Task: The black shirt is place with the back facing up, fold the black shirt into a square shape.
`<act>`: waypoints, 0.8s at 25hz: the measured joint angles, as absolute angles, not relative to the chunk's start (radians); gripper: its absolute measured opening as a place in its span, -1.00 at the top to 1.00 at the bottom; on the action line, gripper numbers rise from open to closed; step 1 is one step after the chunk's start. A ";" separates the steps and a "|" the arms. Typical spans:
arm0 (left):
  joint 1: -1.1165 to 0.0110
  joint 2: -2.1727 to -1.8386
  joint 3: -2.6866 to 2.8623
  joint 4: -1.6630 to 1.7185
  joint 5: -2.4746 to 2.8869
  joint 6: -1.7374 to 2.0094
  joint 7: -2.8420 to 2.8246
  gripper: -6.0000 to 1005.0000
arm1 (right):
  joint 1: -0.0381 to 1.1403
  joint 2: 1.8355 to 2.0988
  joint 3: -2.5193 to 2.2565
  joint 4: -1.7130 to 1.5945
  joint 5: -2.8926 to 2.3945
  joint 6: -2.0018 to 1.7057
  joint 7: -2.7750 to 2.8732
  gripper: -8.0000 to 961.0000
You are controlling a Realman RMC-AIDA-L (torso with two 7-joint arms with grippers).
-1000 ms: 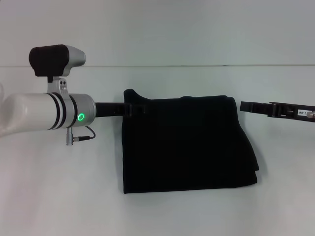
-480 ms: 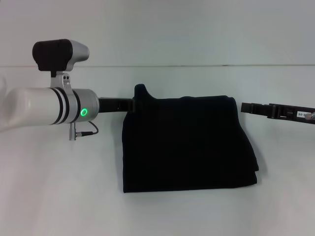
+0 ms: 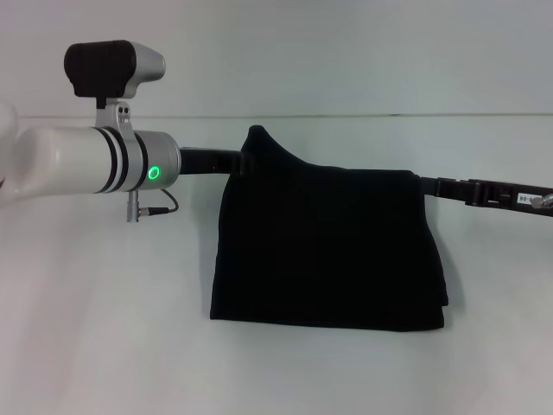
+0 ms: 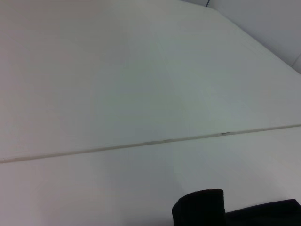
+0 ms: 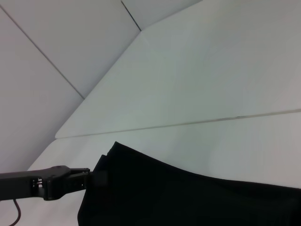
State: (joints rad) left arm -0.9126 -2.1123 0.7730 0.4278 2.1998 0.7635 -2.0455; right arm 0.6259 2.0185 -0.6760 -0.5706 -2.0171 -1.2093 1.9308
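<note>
Head view. Black shirt point(image 3: 328, 246) at the middle of the white table point(image 3: 104, 328): matte, soft, folded to a rough rectangle, near edge straight, right edge stepped in layers. Far-left corner pulled up into a rounded peak; far edge slopes down from it to the right corner. Left gripper point(image 3: 244, 162), slim black fingers on a glossy white and silver arm with a green ring light, pinching that raised far-left corner. Right gripper point(image 3: 425, 184), thin black bar reaching in from the right, tips by the far-right corner; grip on the cloth there cannot be told.

Left wrist view. Mostly bare table, smooth, pale, crossed by a thin seam point(image 4: 141, 142). Dark rounded lump of shirt fabric at the picture's lower edge. Own fingers not shown.

Right wrist view. Shirt as a broad flat black sheet with a clean sloping far edge, one corner lifted. Left gripper seen farther off, fingers pressed together on that corner, a thin fold of cloth between them. Table seam beyond.
</note>
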 joint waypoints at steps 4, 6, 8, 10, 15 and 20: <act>-0.909 -2.112 0.773 0.430 2.196 0.750 -2.046 0.89 | 0.628 2.019 -0.681 -0.571 -2.018 -1.210 1.930 -0.02; -0.900 -2.114 0.772 0.433 2.194 0.740 -2.044 0.89 | 0.628 2.019 -0.682 -0.571 -2.020 -1.211 1.929 -0.02; -0.885 -2.115 0.770 0.441 2.193 0.732 -2.044 0.89 | 0.628 2.019 -0.682 -0.572 -2.019 -1.212 1.927 -0.03; -0.873 -2.112 0.767 0.454 2.193 0.726 -2.049 0.89 | 0.628 2.019 -0.678 -0.576 -2.017 -1.214 1.921 -0.03; -0.815 -2.101 0.765 0.554 2.193 0.794 -2.056 0.72 | 0.623 2.017 -0.667 -0.581 -2.001 -1.221 1.885 -0.04; -0.721 -2.111 0.764 0.751 2.173 1.034 -2.039 0.46 | 0.610 2.011 -0.662 -0.582 -1.965 -1.283 1.767 -0.49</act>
State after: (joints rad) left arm -0.7211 -2.1114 0.7635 0.7510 2.1725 1.0342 -2.0388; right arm 0.6104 2.0111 -0.6619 -0.5817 -1.9654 -1.2834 1.7669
